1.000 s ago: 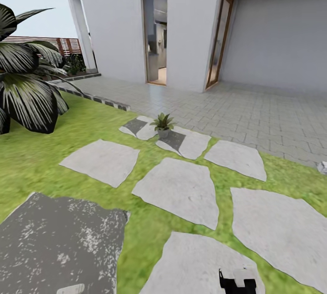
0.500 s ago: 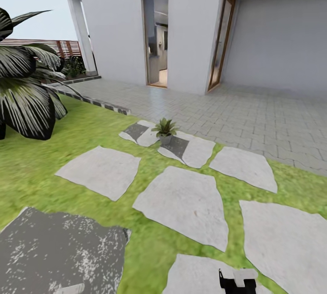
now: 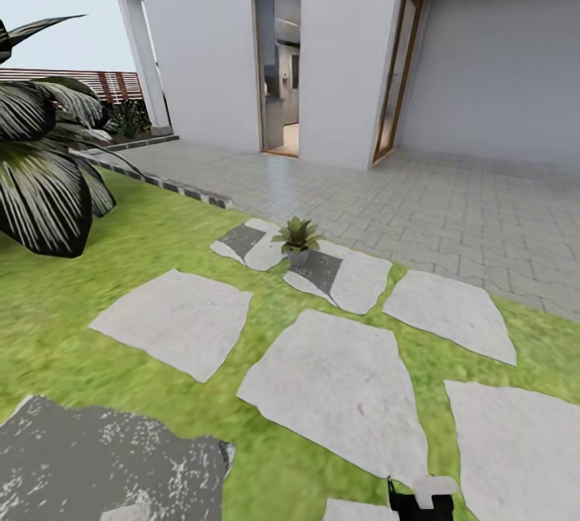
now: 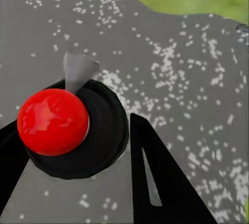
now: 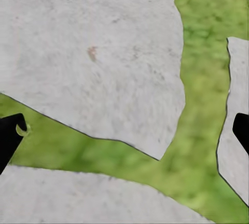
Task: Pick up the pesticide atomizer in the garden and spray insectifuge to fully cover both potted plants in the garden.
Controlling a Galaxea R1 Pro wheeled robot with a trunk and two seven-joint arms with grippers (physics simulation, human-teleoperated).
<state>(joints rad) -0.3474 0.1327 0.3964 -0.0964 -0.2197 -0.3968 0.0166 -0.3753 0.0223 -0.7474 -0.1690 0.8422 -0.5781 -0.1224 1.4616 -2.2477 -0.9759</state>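
Note:
One potted plant, a small rosette of pointed green leaves, sits on a pale stepping stone ahead, at the lawn's far edge. In the left wrist view my left gripper is shut on the pesticide atomizer, which has a red round knob on a black body and a grey nozzle, above the grey mottled stepping stone. My right gripper shows at the bottom of the head view. In the right wrist view it is open with nothing between its fingers, over stone and grass. The second potted plant is out of view.
A big palm with dark fronds stands at the left. A grey stepping stone lies at the lower left. Beyond the lawn is a paved terrace, a white house with an open doorway, and a wooden fence far left.
The whole picture has shifted, so the camera has moved forward: the stepping stones and plant sit lower and nearer, and the palm sits further left. Both grippers look unchanged.

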